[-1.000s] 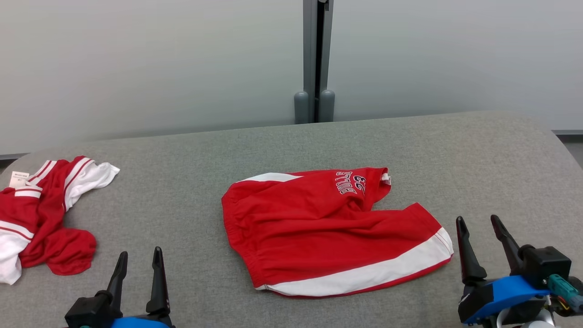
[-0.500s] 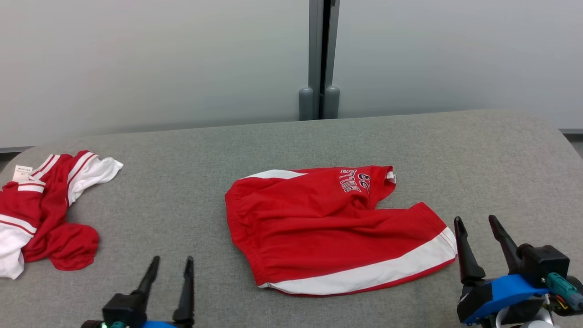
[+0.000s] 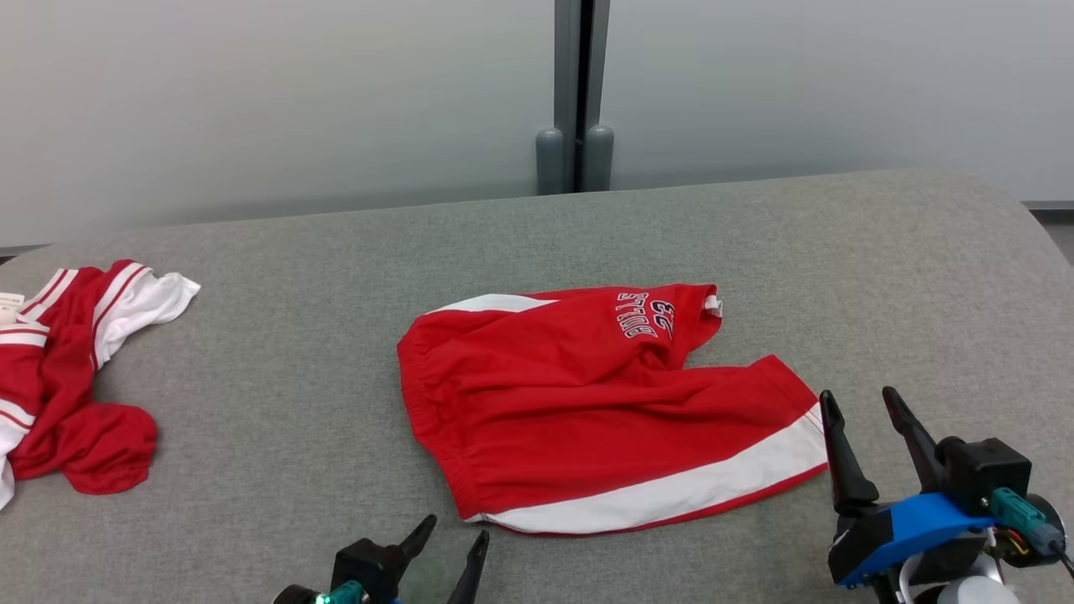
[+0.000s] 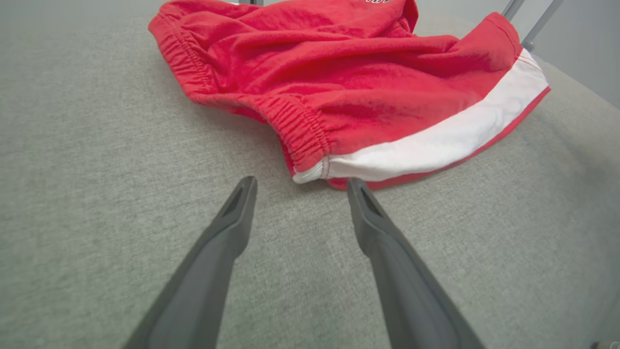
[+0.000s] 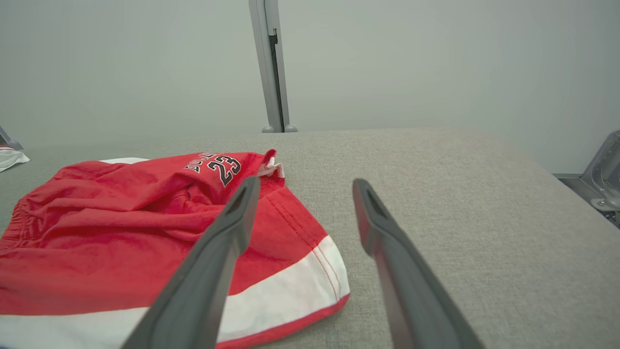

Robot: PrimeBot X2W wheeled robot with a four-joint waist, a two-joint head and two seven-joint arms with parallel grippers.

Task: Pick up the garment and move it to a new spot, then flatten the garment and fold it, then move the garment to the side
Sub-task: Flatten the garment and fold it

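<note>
Left gripper (image 3: pixel 459 527) sits at the near edge of the grey table (image 3: pixel 294 335), aimed at the near left corner of the red shorts (image 3: pixel 587 403). The right gripper (image 3: pixel 857 393) waits just right of their white-striped hem.

The shorts lie rumpled mid-table, waistband to the left, with one leg bunched at the far side. A pinch at the corner may catch only the top layer. The cloth could then slide out or lift lopsided, adding creases. A low approach could also push the corner away instead of grasping it. A second red and white top (image 3: pixel 67 377) lies well apart at the left.

Both grippers have their fingers spread wide and hold nothing. Neither touches the shorts.
</note>
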